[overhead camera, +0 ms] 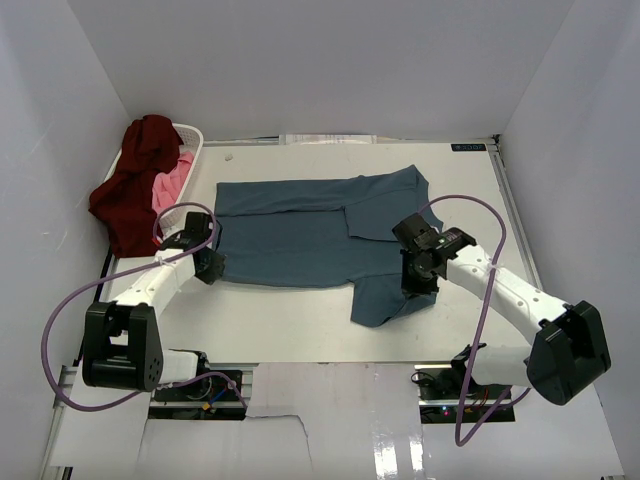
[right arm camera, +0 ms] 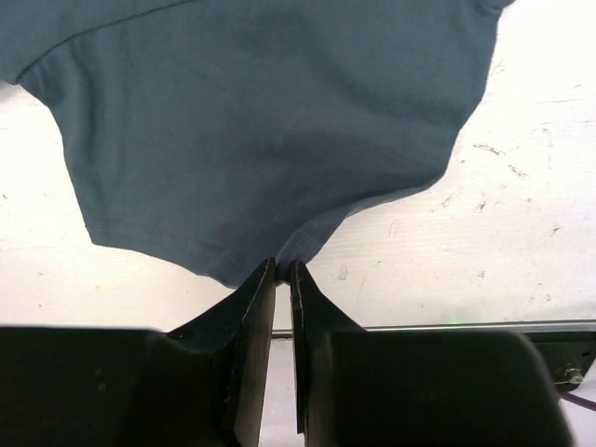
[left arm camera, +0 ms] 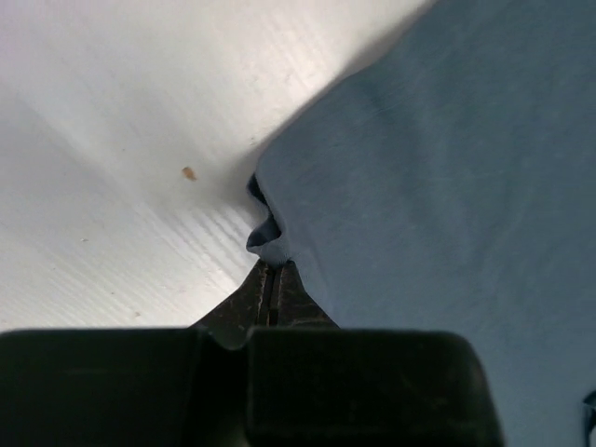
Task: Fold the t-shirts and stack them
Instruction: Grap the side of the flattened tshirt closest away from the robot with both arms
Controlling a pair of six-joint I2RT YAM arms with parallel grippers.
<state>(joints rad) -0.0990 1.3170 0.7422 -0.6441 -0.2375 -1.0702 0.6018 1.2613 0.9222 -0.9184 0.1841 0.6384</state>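
A dusty teal-blue t-shirt (overhead camera: 300, 235) lies spread across the middle of the white table, part of it folded over itself. My left gripper (overhead camera: 212, 262) is shut on the shirt's near left corner; in the left wrist view a small bunch of cloth (left arm camera: 265, 233) is pinched at the gripper's (left arm camera: 273, 267) tips. My right gripper (overhead camera: 418, 282) is shut on the hem of the shirt's near right flap (right arm camera: 261, 121), the cloth squeezed between its (right arm camera: 283, 266) tips. A dark maroon t-shirt (overhead camera: 135, 185) hangs over the basket, with a pink one (overhead camera: 176, 183) beside it.
The white laundry basket (overhead camera: 192, 138) stands at the back left corner against the wall. White walls close the table in on the left, back and right. Purple cables (overhead camera: 480, 215) loop up from both arms. The table's near edge (right arm camera: 447, 326) runs in front of the right gripper.
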